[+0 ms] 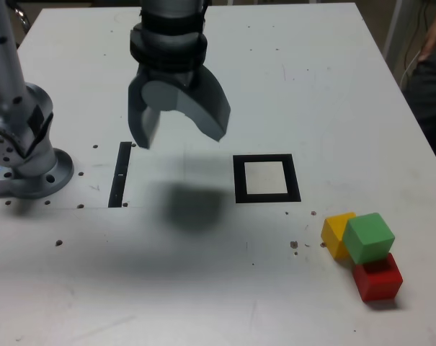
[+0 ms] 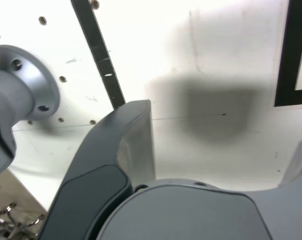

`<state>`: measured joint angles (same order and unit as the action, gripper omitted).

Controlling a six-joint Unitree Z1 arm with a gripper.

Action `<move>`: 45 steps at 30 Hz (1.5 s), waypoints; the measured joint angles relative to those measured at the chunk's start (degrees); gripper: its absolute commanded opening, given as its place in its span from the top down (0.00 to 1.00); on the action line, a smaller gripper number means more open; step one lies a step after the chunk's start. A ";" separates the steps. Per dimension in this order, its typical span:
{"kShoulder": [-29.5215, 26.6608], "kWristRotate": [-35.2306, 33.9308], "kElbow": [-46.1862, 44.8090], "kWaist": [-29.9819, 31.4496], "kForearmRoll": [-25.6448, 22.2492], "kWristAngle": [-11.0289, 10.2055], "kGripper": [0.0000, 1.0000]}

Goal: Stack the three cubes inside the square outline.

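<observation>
in the exterior view, the gripper (image 1: 180, 135) is seen spread wide and empty above the table (image 1: 311, 86), left of the square outline (image 1: 267, 179). the green cube (image 1: 369, 236) is perched on the red cube (image 1: 377, 280), the yellow cube (image 1: 337, 232) touching them, near the table's right edge. in the wrist view, a finger (image 2: 133, 145) is shown over the black strip (image 2: 98, 50), with the outline's border at the frame edge.

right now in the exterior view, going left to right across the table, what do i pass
arm base → thin black strip → open gripper → square outline → yellow cube → green cube, resting partly on the red cube
</observation>
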<state>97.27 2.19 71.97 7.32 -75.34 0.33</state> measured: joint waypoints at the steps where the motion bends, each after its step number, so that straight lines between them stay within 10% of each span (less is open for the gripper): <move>1: 0.81 -0.17 1.82 0.55 -0.92 0.05 0.01; 45: 31.14 -0.26 61.52 13.33 -16.37 1.05 0.01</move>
<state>128.41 1.93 133.49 20.65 -91.71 1.38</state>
